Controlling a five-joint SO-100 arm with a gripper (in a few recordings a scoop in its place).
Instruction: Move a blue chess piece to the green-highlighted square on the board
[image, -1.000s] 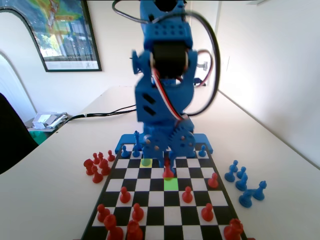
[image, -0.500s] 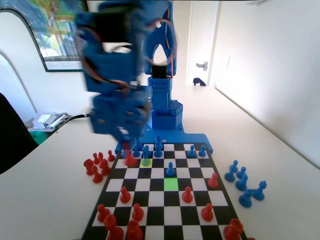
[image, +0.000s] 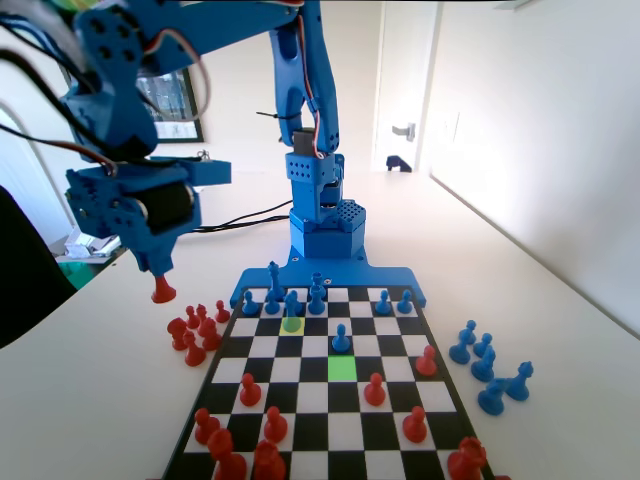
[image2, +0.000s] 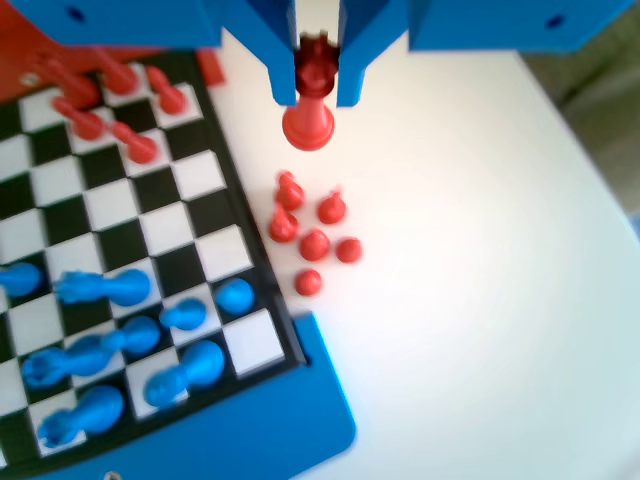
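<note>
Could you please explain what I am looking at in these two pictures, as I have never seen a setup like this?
This is a small blue robot arm that plays chess on a table. The fixed view looks along the board towards the arm; the wrist view looks down from a camera on the arm itself. Its pincer is shut on a red piece, held in the air over the table beside the board, above a cluster of captured red pieces. Red and blue pieces stand on the board, and more blue ones stand on the table at the fixed view's right. A blue pawn stands just behind the green square, the likely destination of the blue piece on the yellow square.
</note>
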